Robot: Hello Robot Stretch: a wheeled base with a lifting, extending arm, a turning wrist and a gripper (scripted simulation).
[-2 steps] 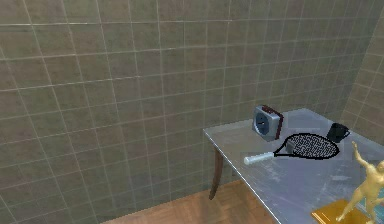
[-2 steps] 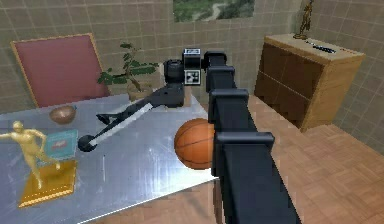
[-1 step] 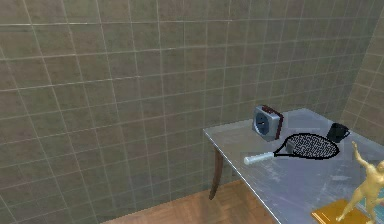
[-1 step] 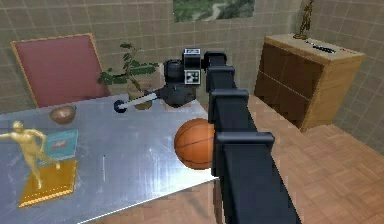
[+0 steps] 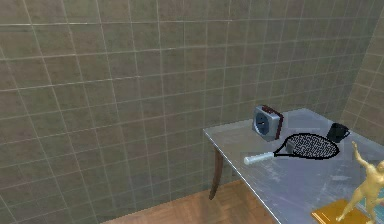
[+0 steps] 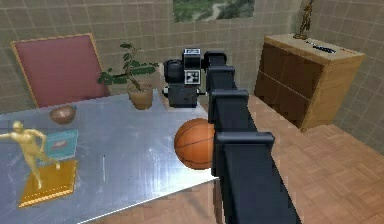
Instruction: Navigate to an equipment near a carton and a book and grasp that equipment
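At table (image 6: 120, 160) edge: basketball (image 6: 195, 143) beside arm (image 6: 240, 140); open floor (image 6: 335, 170) right of arm.

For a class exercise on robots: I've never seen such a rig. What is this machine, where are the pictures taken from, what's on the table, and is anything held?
A wheeled robot with one extending arm, in a simulated house. The forward view looks ahead at a table with a racket, a small box, a cup and a gold statue. The arm side view looks along the dark arm to its gripper, near a basketball, a potted plant and a bowl. Whether it holds anything cannot be told.
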